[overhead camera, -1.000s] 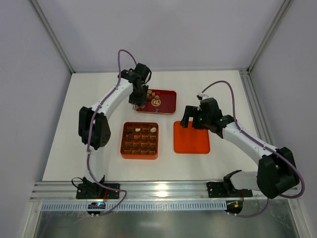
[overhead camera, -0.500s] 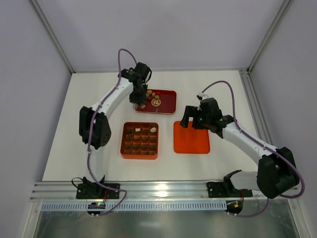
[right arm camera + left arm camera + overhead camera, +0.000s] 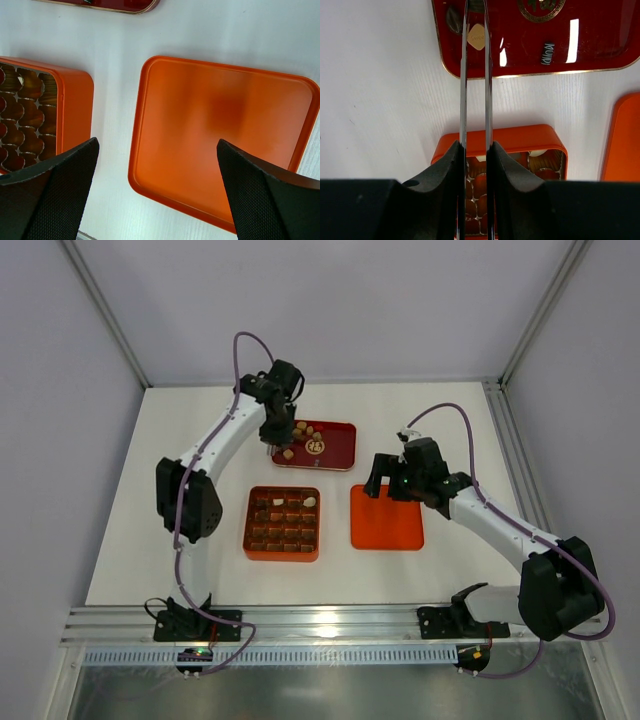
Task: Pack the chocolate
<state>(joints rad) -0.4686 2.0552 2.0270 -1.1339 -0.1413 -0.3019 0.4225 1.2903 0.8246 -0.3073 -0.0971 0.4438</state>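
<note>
Matte white bench point(image 3: 135, 530) seen from above, with two white-and-black arms bolted at the near edge. Left claw point(image 3: 280, 447) poised over the left end of a glossy red tray point(image 3: 340, 452), rectangular, round-cornered, thin gold rim. Two long, thin, mirror-bright metal blades point(image 3: 463, 75), nearly parallel, only a narrow slot apart. Most of the chocolate point(image 3: 477, 37) lying on that tray. In the slot, a flat cream-tan square turned corner-up like a diamond, one diagonal in line with the blades, faint lettering on top; cannot tell whether pinched or merely lying beneath. Just left of the blades, a dark oval piece, long axis tilted. Further right, a gilt round disc cut off by the view's top edge, then a small black bar with white print, long axis running the same way as the blades. Nearer the arm bases, a square orange box point(image 3: 283, 556), smooth and round-cornered, gridded with crinkled gold cups; a few pieces already seated, among them a cream one in the far right corner cell. Just beside the box to the right, not touching, a flat square orange lid point(image 3: 215, 115) with a satin sheen and shallow raised lip. Right claw point(image 3: 157, 145) hovering above the lid, two broad black knurled pads point(image 3: 45, 185) spread wide, nothing between.
</note>
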